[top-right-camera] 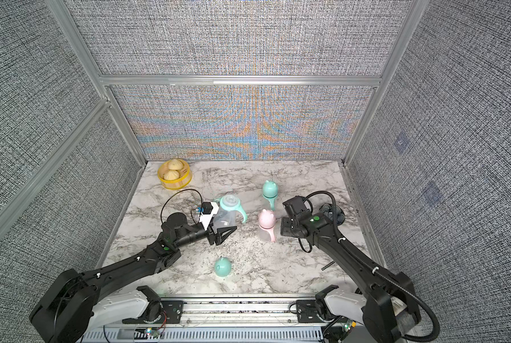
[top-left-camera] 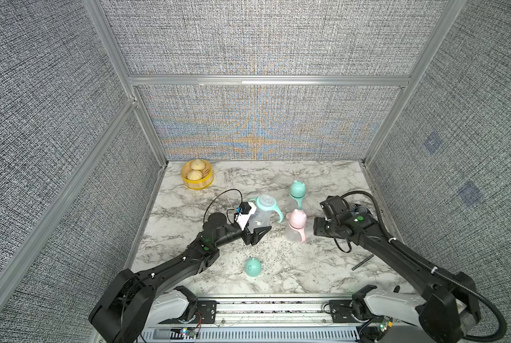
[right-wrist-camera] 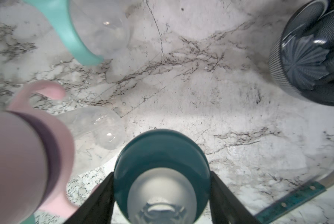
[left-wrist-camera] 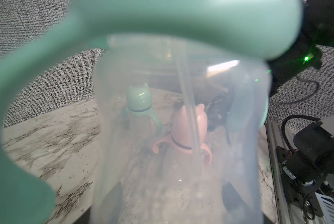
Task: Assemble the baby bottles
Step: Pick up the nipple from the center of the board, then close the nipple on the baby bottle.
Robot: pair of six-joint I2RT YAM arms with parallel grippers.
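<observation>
The mint bottle (top-left-camera: pixel 297 190) and pink bottle (top-left-camera: pixel 296 221) stand done on the counter (top-left-camera: pixel 331 178). The left hand (top-left-camera: pixel 261 230) clamps the third bottle (top-left-camera: pixel 260 218), the right hand (right-wrist-camera: pixel 162 180) its collar (right-wrist-camera: pixel 160 147). Collar and cap (top-left-camera: pixel 253 266) are not on yet.

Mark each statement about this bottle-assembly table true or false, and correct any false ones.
1. The left tool grips a clear plastic bottle with a mint handle ring. True.
2. The right tool is empty. False: it is closed on a teal nipple collar that holds a frosted silicone nipple.
3. A mint eared dome cap lies loose on the marble table. True.
4. The pink-capped clear bottle lies on its side. False: it stands upright.
5. The round yellow steamer basket holds three buns. False: it holds two.
</observation>
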